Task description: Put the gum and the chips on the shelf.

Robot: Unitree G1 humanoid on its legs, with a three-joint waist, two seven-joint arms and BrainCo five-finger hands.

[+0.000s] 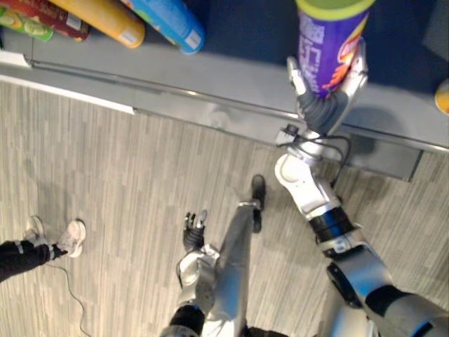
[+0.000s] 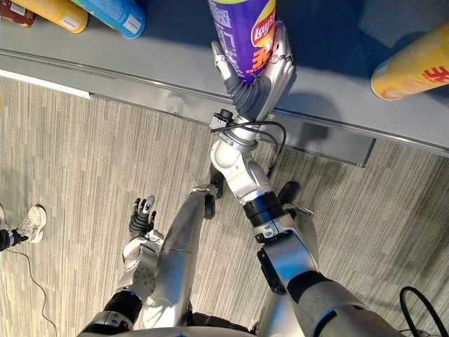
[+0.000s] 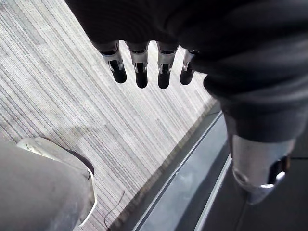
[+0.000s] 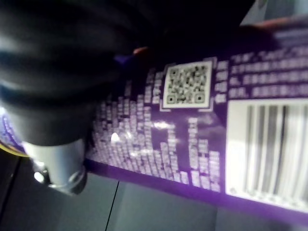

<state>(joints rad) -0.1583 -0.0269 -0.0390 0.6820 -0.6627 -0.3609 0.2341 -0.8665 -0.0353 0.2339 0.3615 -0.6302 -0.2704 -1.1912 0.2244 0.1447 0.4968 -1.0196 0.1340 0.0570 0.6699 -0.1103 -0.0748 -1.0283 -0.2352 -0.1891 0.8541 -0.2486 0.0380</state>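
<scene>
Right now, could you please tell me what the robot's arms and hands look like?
Both arms, the left arm and the right arm, are silver-grey with rounded joints and black bands. The left hand and right hand each wear a dark ribbed cover over wrist and back, with silver fingers ending in dark tips.

On the purple chips can: a white square QR code, a barcode panel just beside it, and rows of small white print too blurred to read; on its front, a red-and-yellow logo. On the yellow can standing on the shelf: red characters on its side, not legible.
</scene>
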